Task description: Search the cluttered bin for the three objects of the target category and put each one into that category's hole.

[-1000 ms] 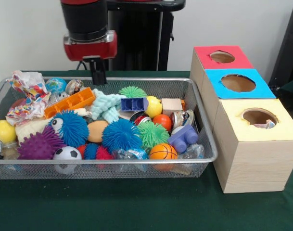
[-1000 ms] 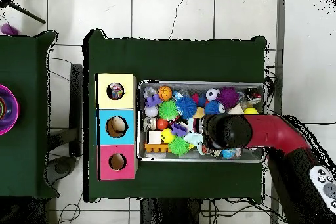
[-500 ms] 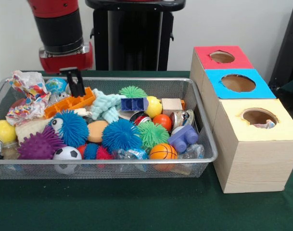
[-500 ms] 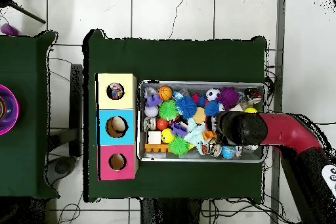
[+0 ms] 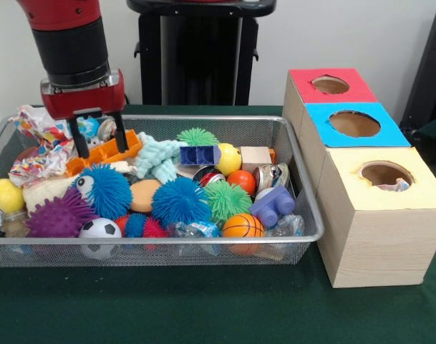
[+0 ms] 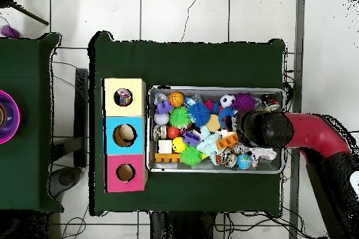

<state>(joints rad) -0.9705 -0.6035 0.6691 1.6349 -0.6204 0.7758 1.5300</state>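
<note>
Claw (image 5: 98,134): open, empty, two black fingers spread, poised low over the cluttered bin (image 5: 303,188), above an orange block (image 5: 107,152).

Paper wads: two (image 5: 42,123) (image 5: 37,163), just beside the claw toward the bin's end wall.

Hole (image 5: 384,173): yellow-topped box on the tabletop, well apart from the claw, paper already showing inside.

Step, judged: approach to grasp; next, shift sideways onto a wad, descend, close.

Writing: none legible.
</note>
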